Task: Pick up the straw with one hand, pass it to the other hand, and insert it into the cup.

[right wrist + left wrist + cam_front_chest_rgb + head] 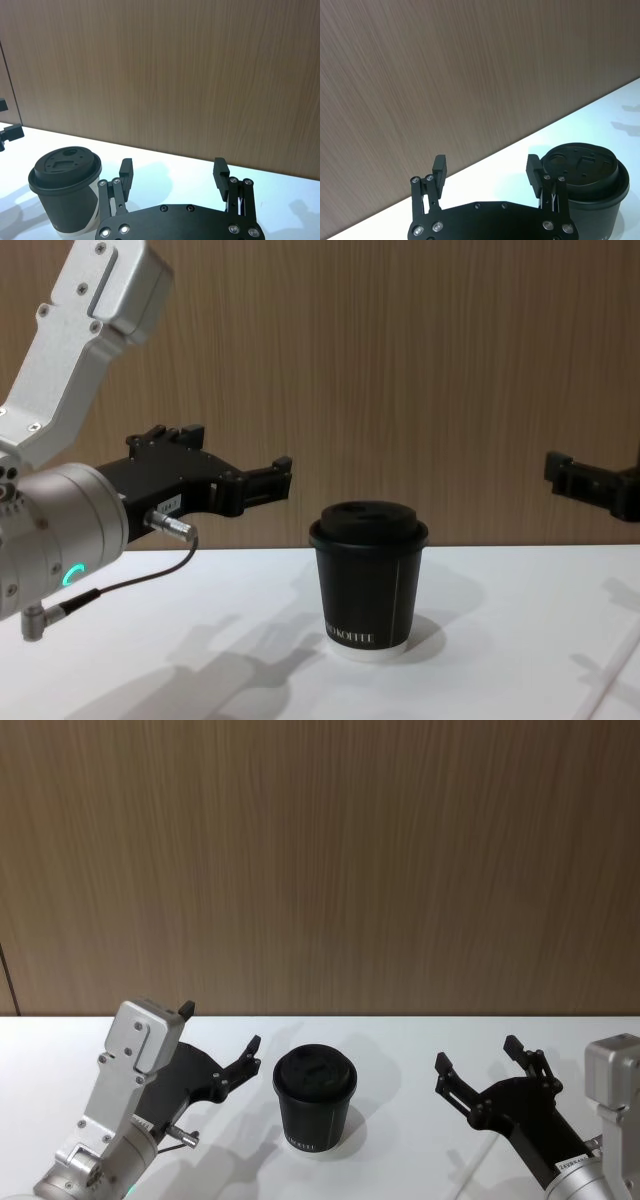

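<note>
Black paper cup (pixel 368 585), ridged lid with recessed top, white lettering ending "KOFFEE", stands between left gripper (pixel 221 1025) and right gripper (pixel 476 1052); both spread, empty.

Left arm (pixel 118 1092) — enters from the lower left, its silver wrist housing (pixel 95 295) angled up and forward. The left gripper (pixel 221 1025) points forward and toward the centre, with both black fingers (pixel 439 164) spread wide apart. A green ring light (pixel 70 575) glows on the wrist cylinder (pixel 45 530), and a grey cable (pixel 120 586) loops beneath it.

Right arm (pixel 612 1115) — enters from the lower right. The right gripper (pixel 477 1053) points forward and inward, fingers (pixel 220 167) likewise spread wide. The two grippers are raised and well apart from each other.
</note>
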You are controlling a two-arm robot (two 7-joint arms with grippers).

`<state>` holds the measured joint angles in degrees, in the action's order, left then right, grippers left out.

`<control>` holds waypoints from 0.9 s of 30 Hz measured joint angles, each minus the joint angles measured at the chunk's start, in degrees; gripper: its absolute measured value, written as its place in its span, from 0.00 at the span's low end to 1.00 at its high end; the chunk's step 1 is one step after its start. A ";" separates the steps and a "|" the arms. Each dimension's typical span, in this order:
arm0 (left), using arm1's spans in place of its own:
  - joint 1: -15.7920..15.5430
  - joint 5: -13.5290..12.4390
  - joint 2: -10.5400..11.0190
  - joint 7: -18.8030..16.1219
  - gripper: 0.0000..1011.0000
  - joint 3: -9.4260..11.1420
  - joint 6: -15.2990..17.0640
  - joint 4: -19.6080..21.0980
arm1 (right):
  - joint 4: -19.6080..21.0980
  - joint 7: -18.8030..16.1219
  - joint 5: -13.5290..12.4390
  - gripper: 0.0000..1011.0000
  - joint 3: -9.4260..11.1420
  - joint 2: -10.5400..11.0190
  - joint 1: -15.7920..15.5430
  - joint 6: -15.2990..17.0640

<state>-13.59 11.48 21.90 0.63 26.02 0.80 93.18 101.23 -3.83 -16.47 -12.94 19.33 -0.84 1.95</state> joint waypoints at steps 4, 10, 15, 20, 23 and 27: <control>0.00 0.00 0.00 0.00 0.99 0.00 0.00 0.00 | 0.00 0.00 0.00 0.99 0.00 0.00 0.00 0.00; 0.00 0.00 0.00 0.00 0.99 0.00 0.00 0.00 | 0.00 0.00 0.00 0.99 0.00 0.00 0.00 0.00; 0.00 0.00 0.00 0.00 0.99 0.00 0.00 0.00 | 0.00 0.00 0.00 0.99 0.00 0.00 0.00 0.00; 0.00 0.00 0.00 0.00 0.99 0.00 0.00 0.00 | 0.00 0.00 0.00 0.99 0.00 0.00 0.00 0.00; 0.00 0.00 0.00 0.00 0.99 0.00 0.00 0.00 | 0.00 0.00 0.00 0.99 0.00 0.00 0.00 0.00; 0.00 0.00 0.00 0.00 0.99 0.00 0.00 0.00 | 0.00 0.00 0.00 0.99 0.00 0.00 0.00 0.00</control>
<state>-13.59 11.48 21.90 0.63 26.02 0.80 93.18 101.23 -3.83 -16.47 -12.94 19.33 -0.84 1.95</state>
